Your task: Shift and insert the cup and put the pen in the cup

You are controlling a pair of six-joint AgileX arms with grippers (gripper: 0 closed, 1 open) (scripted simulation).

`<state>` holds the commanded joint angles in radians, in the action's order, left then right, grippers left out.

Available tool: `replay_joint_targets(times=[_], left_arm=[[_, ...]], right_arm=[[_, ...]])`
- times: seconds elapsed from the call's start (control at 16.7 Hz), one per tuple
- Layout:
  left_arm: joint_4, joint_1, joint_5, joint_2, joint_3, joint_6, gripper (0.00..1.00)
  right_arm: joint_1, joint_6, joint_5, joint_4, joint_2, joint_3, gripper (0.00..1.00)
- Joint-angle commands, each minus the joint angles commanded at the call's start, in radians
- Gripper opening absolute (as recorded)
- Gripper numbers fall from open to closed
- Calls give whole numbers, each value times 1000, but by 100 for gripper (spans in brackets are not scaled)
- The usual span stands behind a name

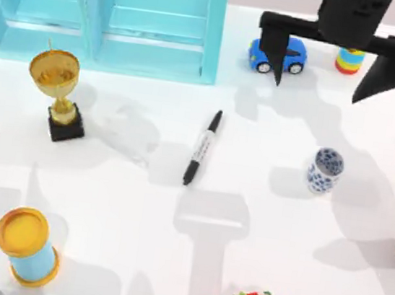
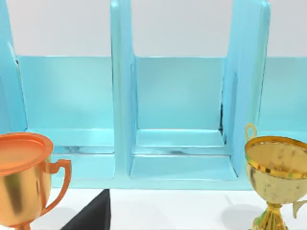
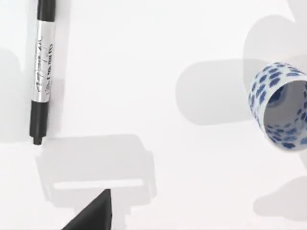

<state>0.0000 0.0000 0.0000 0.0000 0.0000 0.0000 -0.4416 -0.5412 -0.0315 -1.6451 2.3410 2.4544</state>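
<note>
Overhanging toy car (image 1: 291,56): right claw (image 1: 334,74).

The pen (image 3: 42,69) is lying flat on the white table (image 3: 144,62), well apart from the cup (image 3: 280,105), which is showing its open mouth.

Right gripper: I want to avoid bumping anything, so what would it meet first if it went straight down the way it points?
Probably bare table. The right gripper is open, high above it; the pen and the cup lie off to either side, though depth is unclear.
</note>
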Motion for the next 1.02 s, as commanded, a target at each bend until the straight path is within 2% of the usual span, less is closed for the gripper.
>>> replay_joint_targets(times=[0.42,0.84,1.02], left_arm=[[0,0,0,0,0,0,100],[0,0,0,0,0,0,100],[0,0,0,0,0,0,100]], right_arm=[[-145,-331,-61,288,170,-43,100],[-157,-359,-65,319,186,-51,100],[-164,-364,-66,390,211,-102,100]])
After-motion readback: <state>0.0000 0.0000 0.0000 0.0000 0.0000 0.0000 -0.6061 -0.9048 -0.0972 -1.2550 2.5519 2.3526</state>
